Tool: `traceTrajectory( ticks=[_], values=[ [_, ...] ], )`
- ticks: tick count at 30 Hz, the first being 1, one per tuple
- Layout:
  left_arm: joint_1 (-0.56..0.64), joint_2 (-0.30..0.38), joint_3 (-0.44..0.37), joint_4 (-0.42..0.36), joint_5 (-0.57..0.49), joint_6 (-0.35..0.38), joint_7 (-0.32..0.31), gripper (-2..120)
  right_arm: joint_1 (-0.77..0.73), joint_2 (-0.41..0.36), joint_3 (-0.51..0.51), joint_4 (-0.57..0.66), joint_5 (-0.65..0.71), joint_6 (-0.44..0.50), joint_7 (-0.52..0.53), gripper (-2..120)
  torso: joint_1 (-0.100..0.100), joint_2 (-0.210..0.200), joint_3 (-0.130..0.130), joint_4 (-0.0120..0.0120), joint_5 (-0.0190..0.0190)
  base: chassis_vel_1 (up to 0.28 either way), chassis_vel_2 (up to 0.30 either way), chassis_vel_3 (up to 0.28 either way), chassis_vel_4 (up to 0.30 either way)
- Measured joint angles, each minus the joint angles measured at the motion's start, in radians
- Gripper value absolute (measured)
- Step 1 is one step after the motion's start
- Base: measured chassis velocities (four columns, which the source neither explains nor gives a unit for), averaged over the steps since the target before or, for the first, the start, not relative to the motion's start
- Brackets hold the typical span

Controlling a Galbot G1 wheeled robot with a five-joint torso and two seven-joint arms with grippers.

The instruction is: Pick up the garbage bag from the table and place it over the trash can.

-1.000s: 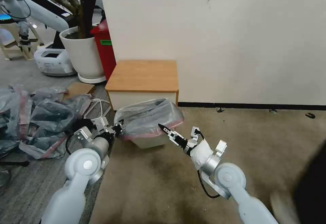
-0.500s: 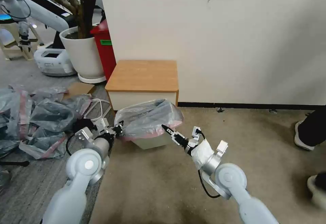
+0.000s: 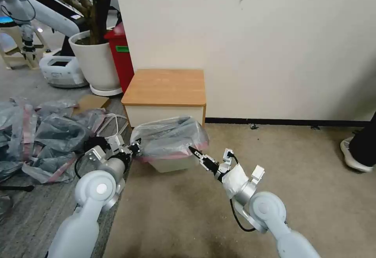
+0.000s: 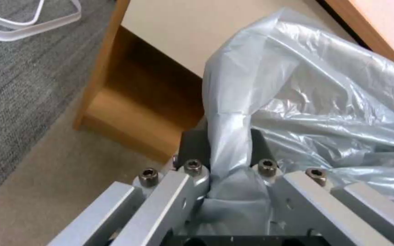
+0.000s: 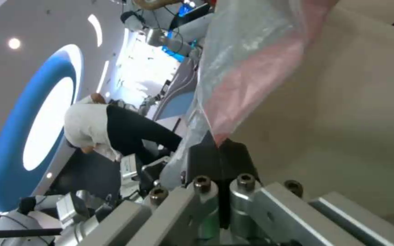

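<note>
Garbage bag [image 3: 169, 138] lies draped over the trash can [image 3: 172, 164], its grey film puffed up above the rim and its pink-red band running along the can's front edge. We see the can on the beige carpet, right in front of the table [image 3: 164, 87], whose wooden top is bare.

Our left gripper [image 3: 135, 148] sits at the bag's left corner. In the left wrist view its fingers [image 4: 192, 147] are clamped on a gathered twist of the plastic [image 4: 233, 136], which runs between them and fans out into the bag beyond; the table's shelf opening [image 4: 138, 102] lies behind.

Our right gripper [image 3: 193, 151] is at the bag's front right corner, just at the pink band. In the right wrist view its black fingertips [image 5: 220, 157] are pressed together, and the pink rim [image 5: 247, 89] comes down to a point exactly where they meet, so we read them as pinching the bag's edge, with the can's cream wall [image 5: 343, 112] beside it.

To the left, a heap of similar grey-and-pink bags [image 3: 43, 132] lies on the grey floor, well apart from the can. Behind it stand a white plant pot [image 3: 96, 62] and a red bin [image 3: 121, 54].
</note>
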Motion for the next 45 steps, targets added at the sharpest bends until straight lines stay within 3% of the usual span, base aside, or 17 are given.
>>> traceTrajectory(
  ticks=[23,35,39,45],
  values=[
    [-0.004,-0.008,-0.013,-0.002,-0.026,-0.001,-0.016,6,-0.002,0.010,-0.016,-0.059,-0.048,0.060,-0.005,0,0.000,0.000,0.000,0.0000,0.0000,0.000,0.000,0.000,0.000],
    [-0.017,0.009,-0.017,0.009,-0.042,-0.002,-0.024,6,-0.030,-0.007,-0.011,-0.060,-0.056,0.113,-0.149,0,0.000,0.000,0.000,0.0000,0.0000,0.000,0.000,0.000,0.000],
    [-0.023,0.013,-0.017,0.015,-0.042,-0.002,-0.024,6,-0.048,-0.016,-0.020,-0.064,-0.050,0.148,-0.231,20,0.000,0.000,0.000,0.0000,0.0000,0.000,0.000,0.000,0.000],
    [-0.023,0.012,-0.015,0.016,-0.042,-0.002,-0.024,6,-0.047,-0.018,-0.025,-0.067,-0.031,0.150,-0.265,37,0.000,0.000,0.000,-0.0001,0.0000,0.000,0.000,0.000,0.000]
  ],
)
